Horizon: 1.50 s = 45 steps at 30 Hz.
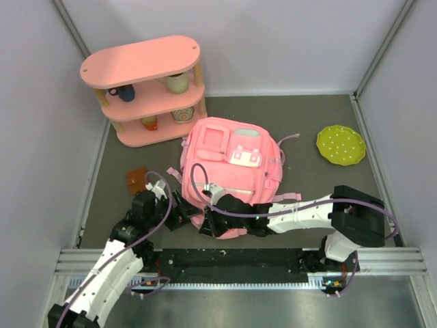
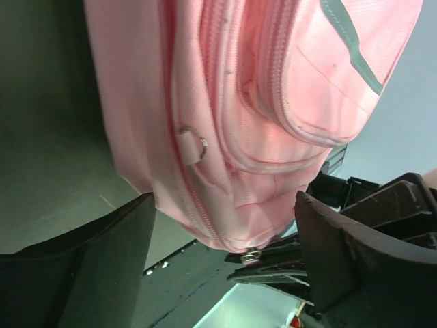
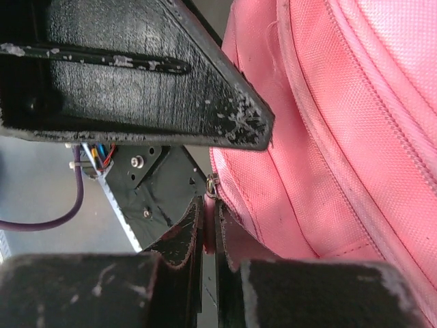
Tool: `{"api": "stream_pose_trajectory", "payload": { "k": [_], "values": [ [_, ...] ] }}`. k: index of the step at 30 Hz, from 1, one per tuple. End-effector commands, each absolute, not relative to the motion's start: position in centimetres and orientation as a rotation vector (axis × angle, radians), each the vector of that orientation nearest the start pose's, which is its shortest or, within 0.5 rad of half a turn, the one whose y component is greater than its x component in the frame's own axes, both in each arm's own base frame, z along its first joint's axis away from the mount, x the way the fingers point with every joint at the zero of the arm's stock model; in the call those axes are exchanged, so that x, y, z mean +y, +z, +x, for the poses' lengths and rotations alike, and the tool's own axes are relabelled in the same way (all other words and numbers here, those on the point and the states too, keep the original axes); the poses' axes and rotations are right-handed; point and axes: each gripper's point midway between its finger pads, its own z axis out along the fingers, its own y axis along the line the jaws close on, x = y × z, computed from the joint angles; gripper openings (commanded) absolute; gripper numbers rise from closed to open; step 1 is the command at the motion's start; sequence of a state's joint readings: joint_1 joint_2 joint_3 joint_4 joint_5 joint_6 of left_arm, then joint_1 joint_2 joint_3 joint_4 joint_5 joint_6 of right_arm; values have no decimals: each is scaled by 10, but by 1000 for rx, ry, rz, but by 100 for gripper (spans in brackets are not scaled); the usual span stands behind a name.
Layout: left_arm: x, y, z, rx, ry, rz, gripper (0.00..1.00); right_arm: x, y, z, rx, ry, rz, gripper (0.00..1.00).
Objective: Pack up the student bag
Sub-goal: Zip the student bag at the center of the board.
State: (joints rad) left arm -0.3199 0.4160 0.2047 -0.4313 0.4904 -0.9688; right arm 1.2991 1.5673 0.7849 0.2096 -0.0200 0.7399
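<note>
The pink student bag [image 1: 232, 160] lies flat in the middle of the table, front pockets up. My right gripper [image 1: 206, 223] is at its near left corner. In the right wrist view the gripper [image 3: 210, 205] is shut on the pink zipper pull [image 3: 209, 232], just below the metal slider [image 3: 212, 186]. My left gripper [image 1: 181, 210] is open beside the same corner. In the left wrist view its jaws [image 2: 225, 229] stand wide apart around the bag's corner [image 2: 232, 205] without touching it. The slider [image 2: 251, 257] and the right gripper's fingers [image 2: 287, 270] show between them.
A pink three-tier shelf [image 1: 140, 65] with cups stands at the back left. A green dotted plate [image 1: 340, 144] lies at the right. A small brown object [image 1: 137, 179] lies left of the bag. Walls close in on both sides.
</note>
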Motion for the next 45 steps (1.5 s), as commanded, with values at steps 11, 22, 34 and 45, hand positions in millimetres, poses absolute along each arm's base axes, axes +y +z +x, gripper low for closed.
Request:
{"api": "stream_pose_trajectory", "payload": {
  "k": [11, 22, 34, 45],
  "values": [
    [-176, 90, 175, 2342, -1120, -459, 0, 400, 44, 68, 2475, 1050, -702, 0],
    [-163, 107, 198, 2273, -989, -458, 0, 318, -8, 49, 2680, 854, -576, 0],
    [-152, 117, 202, 2253, -907, -436, 0, 255, -21, 59, 2703, 662, -325, 0],
    [-150, 121, 204, 2251, -893, -422, 0, 221, -15, 87, 2606, 652, -120, 0]
  ]
}}
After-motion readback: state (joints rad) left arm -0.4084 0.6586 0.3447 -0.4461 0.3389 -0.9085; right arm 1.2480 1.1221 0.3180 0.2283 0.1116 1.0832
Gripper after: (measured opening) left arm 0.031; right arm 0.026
